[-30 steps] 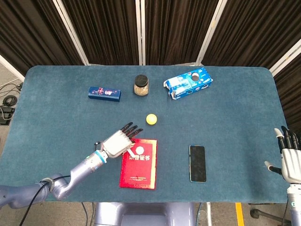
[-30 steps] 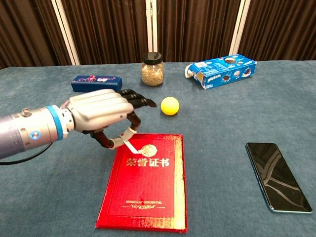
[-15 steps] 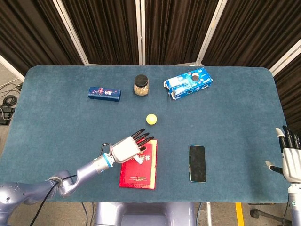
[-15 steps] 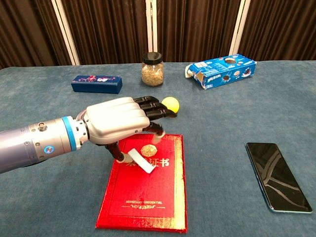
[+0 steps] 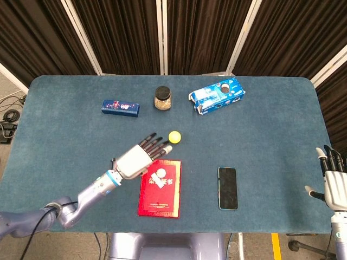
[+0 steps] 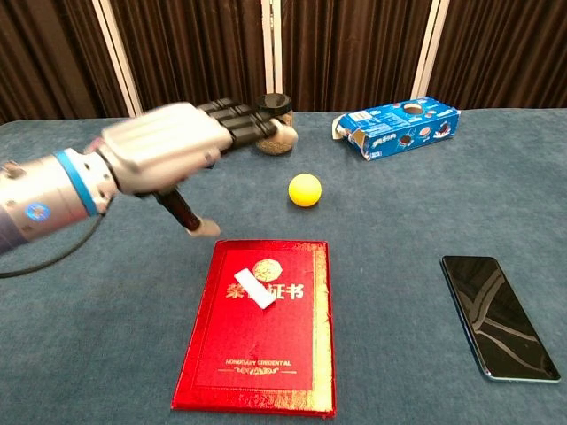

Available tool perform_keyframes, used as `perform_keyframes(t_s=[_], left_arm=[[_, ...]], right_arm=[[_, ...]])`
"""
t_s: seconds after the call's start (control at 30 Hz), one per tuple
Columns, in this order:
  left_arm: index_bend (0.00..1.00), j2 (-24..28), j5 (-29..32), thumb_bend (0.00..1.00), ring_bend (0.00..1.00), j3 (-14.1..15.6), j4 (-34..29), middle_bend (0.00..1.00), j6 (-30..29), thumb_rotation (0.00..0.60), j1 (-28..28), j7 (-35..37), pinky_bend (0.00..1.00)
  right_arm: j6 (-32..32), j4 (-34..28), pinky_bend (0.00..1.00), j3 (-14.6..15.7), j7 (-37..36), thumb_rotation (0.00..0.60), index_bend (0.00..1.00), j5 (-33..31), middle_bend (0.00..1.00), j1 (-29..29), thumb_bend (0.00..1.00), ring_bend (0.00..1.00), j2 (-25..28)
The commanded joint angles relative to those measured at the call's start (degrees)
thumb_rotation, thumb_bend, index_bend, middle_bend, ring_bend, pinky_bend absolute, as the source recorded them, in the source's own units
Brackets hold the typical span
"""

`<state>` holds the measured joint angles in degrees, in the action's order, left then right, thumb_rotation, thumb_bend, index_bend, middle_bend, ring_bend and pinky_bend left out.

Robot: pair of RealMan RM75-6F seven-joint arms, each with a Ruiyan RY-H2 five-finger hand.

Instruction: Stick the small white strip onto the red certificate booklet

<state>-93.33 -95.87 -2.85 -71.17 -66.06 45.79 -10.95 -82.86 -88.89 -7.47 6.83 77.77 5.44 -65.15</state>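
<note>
The red certificate booklet [image 5: 160, 188] [image 6: 261, 325] lies flat near the table's front edge. The small white strip [image 6: 252, 286] [image 5: 154, 178] lies slanted on its cover, beside the gold emblem, with nothing touching it. My left hand [image 5: 136, 158] [image 6: 177, 142] hovers above and to the left of the booklet, fingers stretched out and apart, holding nothing. My right hand [image 5: 333, 181] shows only in the head view, at the far right beyond the table edge, fingers upright and spread, empty.
A yellow ball [image 6: 305, 189] sits just behind the booklet. A black phone [image 6: 498, 315] lies to the right. Further back stand a glass jar [image 5: 162, 97], a blue cookie pack [image 6: 396, 126] and a dark blue box [image 5: 120, 107].
My left hand let go of the white strip, which now lies on the booklet's cover. The hand lifted up and back to the left with its fingers opened out. The right hand stayed put.
</note>
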Motion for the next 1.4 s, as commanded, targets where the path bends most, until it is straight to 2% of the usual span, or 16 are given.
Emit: perform_keyframes(t_s=[0.03, 0.27, 0.43, 0.5, 0.57, 0.6, 0.67, 0.73, 0.87, 1.07, 1.27, 1.4], left_arm=[[0.0, 7.11, 6.7, 0.0, 0.0, -2.89, -8.63, 0.0, -3.74, 0.6, -5.12, -2.62, 0.0], [0.0, 19.33, 18.45, 0.0, 0.0, -4.89, -23.12, 0.0, -10.88, 0.6, -15.16, -7.21, 0.0], [0.0, 24.3, 22.16, 0.0, 0.0, -4.15, -29.64, 0.0, -15.82, 0.6, -20.65, -10.25, 0.0], [0.0, 25.66, 22.88, 0.0, 0.0, -3.4, -31.31, 0.0, -18.19, 0.6, -23.07, -11.38, 0.0], [0.0, 26.36, 23.92, 0.0, 0.0, -2.83, -32.53, 0.0, -19.61, 0.6, -24.83, -12.09, 0.0], [0.0, 26.85, 24.63, 0.0, 0.0, -2.54, -33.61, 0.0, -20.42, 0.6, -25.99, -12.17, 0.0], [0.0, 27.42, 24.54, 0.0, 0.0, -2.31, -34.56, 0.0, -21.45, 0.6, -27.16, -11.99, 0.0], [0.0, 27.8, 23.91, 0.0, 0.0, -2.18, -34.89, 0.0, -22.3, 0.6, -28.03, -11.51, 0.0], [0.0, 28.39, 22.45, 0.0, 0.0, -1.99, -35.02, 0.0, -22.99, 0.6, -29.24, -10.16, 0.0], [0.0, 28.62, 21.67, 0.0, 0.0, -1.96, -34.91, 0.0, -21.82, 0.6, -29.59, -10.24, 0.0], [0.0, 28.98, 21.8, 0.0, 0.0, -2.65, -34.65, 0.0, -21.22, 0.6, -30.09, -9.25, 0.0], [0.0, 29.22, 21.95, 0.0, 0.0, -2.99, -34.48, 0.0, -20.65, 0.6, -30.19, -8.44, 0.0]], right_arm=[[0.05, -0.06, 0.0, 0.14, 0.14, 0.6, 0.03, 0.16, 0.0, 0.01, 0.0, 0.0, -0.03], [0.9, -0.01, 0.0, 0.84, 1.51, 0.6, 0.03, 1.1, 0.0, 0.62, 0.0, 0.0, -0.73], [3.38, -0.23, 0.0, 1.33, 2.81, 0.6, 0.03, 2.64, 0.0, 2.6, 0.01, 0.0, -1.37], [6.39, -1.27, 0.0, 1.81, 3.15, 0.6, 0.04, 3.39, 0.0, 4.36, 0.09, 0.0, -1.36], [9.27, -2.05, 0.0, 2.21, 3.33, 0.6, 0.06, 4.24, 0.0, 6.15, 0.25, 0.0, -1.32], [11.93, -2.86, 0.0, 2.45, 3.23, 0.6, 0.07, 4.92, 0.0, 7.83, 0.3, 0.0, -1.16], [15.87, -3.97, 0.0, 2.46, 2.76, 0.6, 0.09, 5.63, 0.0, 10.47, 0.43, 0.0, -0.73], [19.76, -5.17, 0.0, 2.3, 2.83, 0.6, 0.11, 6.39, 0.0, 13.3, 0.5, 0.0, -0.14], [28.2, -8.03, 0.0, 0.83, 4.17, 0.6, 0.15, 7.62, 0.0, 20.53, 0.59, 0.0, -0.22], [39.42, -9.44, 0.0, -1.25, 6.53, 0.6, 0.2, 3.69, 0.0, 29.43, 0.65, 0.0, -2.87], [44.05, -9.14, 0.0, -2.94, 9.84, 0.6, 0.3, 0.43, 0.0, 35.84, 0.7, 0.0, -8.54], [45.37, -8.47, 0.0, -3.74, 11.7, 0.6, 0.32, -0.31, 0.0, 39.0, 0.72, 0.0, -11.83]])
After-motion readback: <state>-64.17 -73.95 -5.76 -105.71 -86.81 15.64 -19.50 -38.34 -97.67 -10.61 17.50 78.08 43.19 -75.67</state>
